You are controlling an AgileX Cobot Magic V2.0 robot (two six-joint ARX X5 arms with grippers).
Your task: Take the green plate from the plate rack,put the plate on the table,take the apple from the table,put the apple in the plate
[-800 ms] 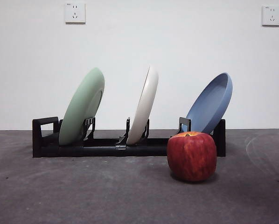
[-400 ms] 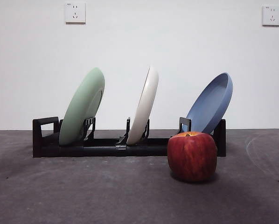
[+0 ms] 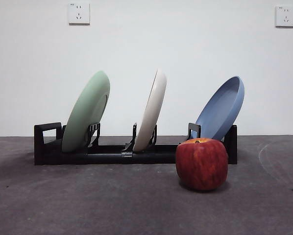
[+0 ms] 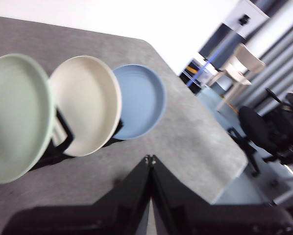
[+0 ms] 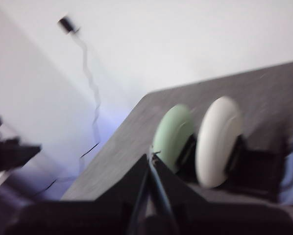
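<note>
The green plate (image 3: pixel 86 111) leans in the left slot of the black plate rack (image 3: pixel 112 155). It also shows in the left wrist view (image 4: pixel 16 115) and in the right wrist view (image 5: pixel 172 136). The dark red apple (image 3: pixel 201 163) stands on the grey table (image 3: pixel 87 200) in front of the rack's right end. My left gripper (image 4: pixel 150 159) is shut and empty, high above the table, well away from the plates. My right gripper (image 5: pixel 150 157) is shut and empty, also raised and away from the rack. Neither gripper shows in the front view.
A cream-white plate (image 3: pixel 152 111) leans in the middle slot and a blue plate (image 3: pixel 222 108) in the right slot. The white wall (image 3: pixel 146 49) with two sockets stands behind. The table's edge (image 4: pixel 220 191) and chairs beyond it show in the left wrist view.
</note>
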